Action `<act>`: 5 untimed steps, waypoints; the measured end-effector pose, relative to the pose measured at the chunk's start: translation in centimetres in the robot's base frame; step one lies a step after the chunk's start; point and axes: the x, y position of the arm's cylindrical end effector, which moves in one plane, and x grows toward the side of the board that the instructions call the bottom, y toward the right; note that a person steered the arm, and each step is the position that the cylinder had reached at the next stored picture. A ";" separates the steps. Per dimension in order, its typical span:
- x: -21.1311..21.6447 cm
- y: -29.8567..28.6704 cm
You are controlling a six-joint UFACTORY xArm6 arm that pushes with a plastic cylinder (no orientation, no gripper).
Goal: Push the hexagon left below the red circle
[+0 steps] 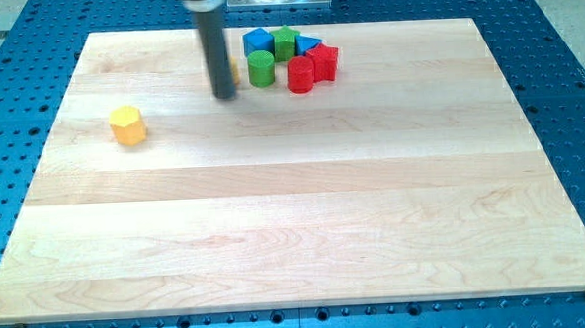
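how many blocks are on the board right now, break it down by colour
Yellow: 2, the yellow hexagon and a yellow block
Green: 2, the green cylinder and a green block
Blue: 2, a blue block and a blue triangle
Red: 2, the red cylinder and a red block
Total: 8

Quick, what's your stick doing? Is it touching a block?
My tip: holding nothing, no grip; just left of the green cylinder, far right of the yellow hexagon.

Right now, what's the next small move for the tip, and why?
Probably slide my tip toward the view's left, passing above the yellow hexagon, to reach its left side. The hexagon lies far left of the red circle, with my tip between them, so no rightward push yet.
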 end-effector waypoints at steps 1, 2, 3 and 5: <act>4.8 -5.0; 13.6 -7.1; 11.0 -16.4; 4.8 -5.2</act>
